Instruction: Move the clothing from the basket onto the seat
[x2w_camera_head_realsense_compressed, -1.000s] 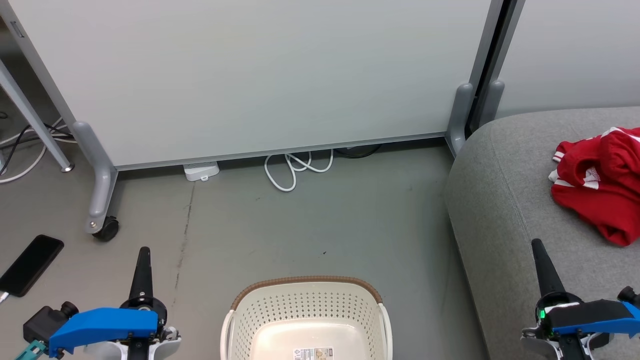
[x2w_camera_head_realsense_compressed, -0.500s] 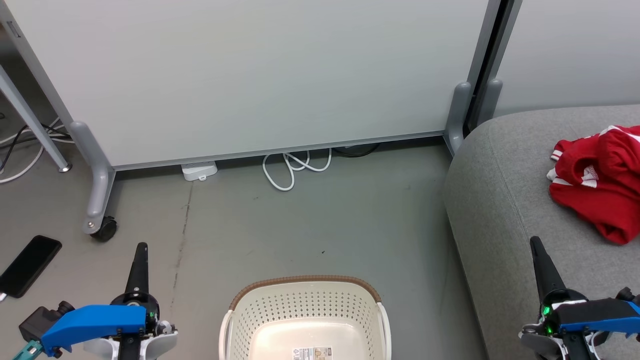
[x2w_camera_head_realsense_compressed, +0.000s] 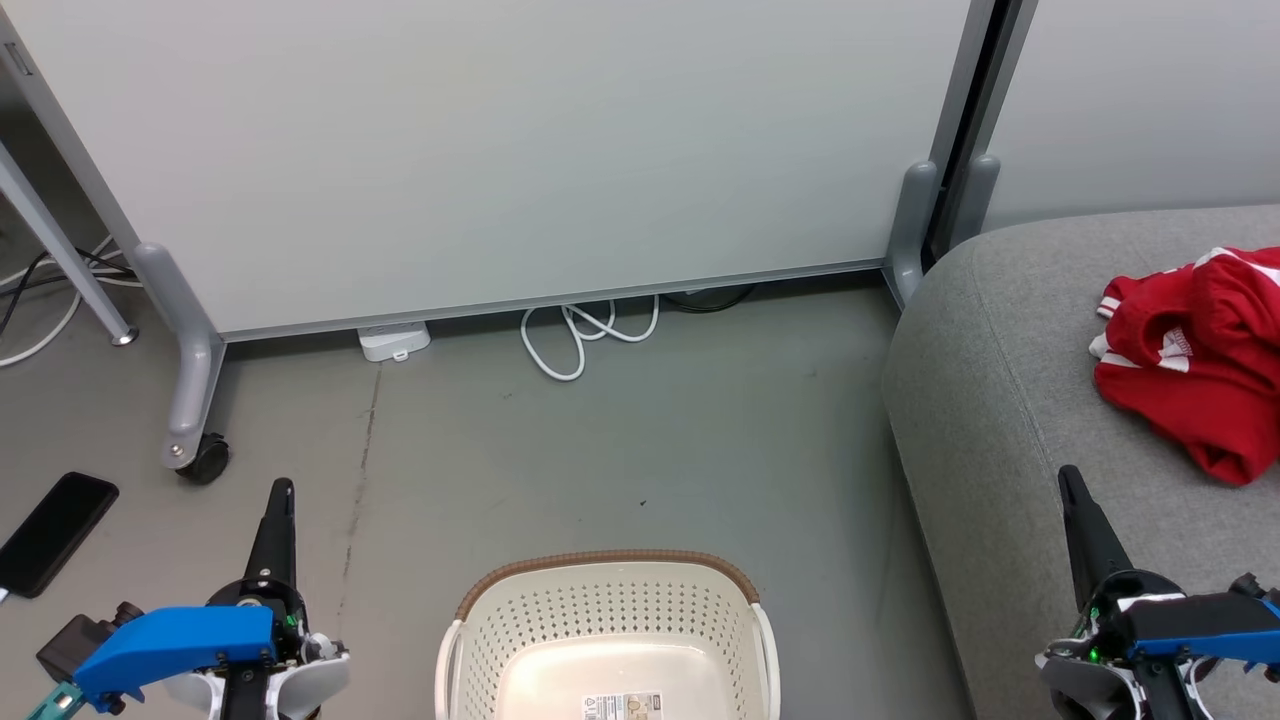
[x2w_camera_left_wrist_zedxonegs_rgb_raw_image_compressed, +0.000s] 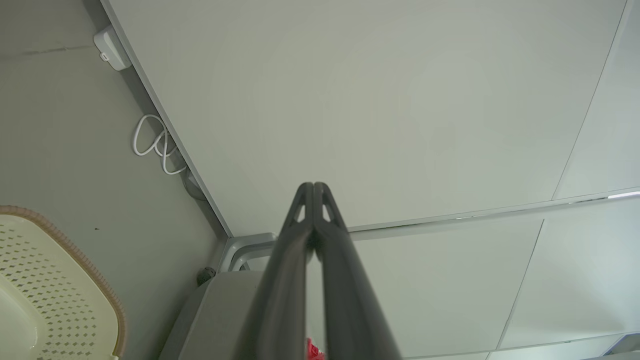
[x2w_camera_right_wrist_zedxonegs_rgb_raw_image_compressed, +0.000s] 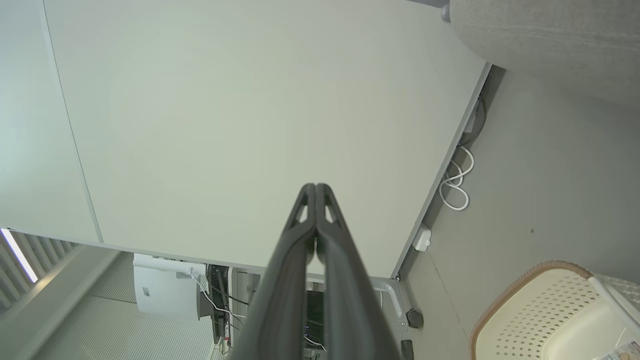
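One heap of red clothing (x2w_camera_head_realsense_compressed: 1195, 370) lies on the sofa (x2w_camera_head_realsense_compressed: 990, 420). It sits well back from the rounded edge that faces the basket (x2w_camera_head_realsense_compressed: 600, 605) and runs out past the right side of the head view. The basket stands on the floor (x2w_camera_head_realsense_compressed: 640, 430) near that edge. The part of its bottom that shows carries only a printed label (x2w_camera_head_realsense_compressed: 625, 705). Its near end is cut off, so a garment hidden there cannot be ruled out.

That is the first risk as I judge it: calling the job finished with something left in the unseen end. The second is the right gripper (x2w_camera_head_realsense_compressed: 1072, 492), which in the head view hangs between the sofa's edge and the clothing. A careless sweep toward the heap could catch a fold and drag it over the edge onto the floor. Third, a black phone (x2w_camera_head_realsense_compressed: 55, 530) lies on the floor near the left gripper (x2w_camera_head_realsense_compressed: 280, 500), and a white cable (x2w_camera_head_realsense_compressed: 575, 335) loops at the foot of the partition (x2w_camera_head_realsense_compressed: 520, 150). Rolling the base without care could run over either.

Both grippers have their fingers pressed together at the tips, with no gap there in either wrist view. Neither holds or touches anything. The left one points over bare floor, the right over grey upholstery.
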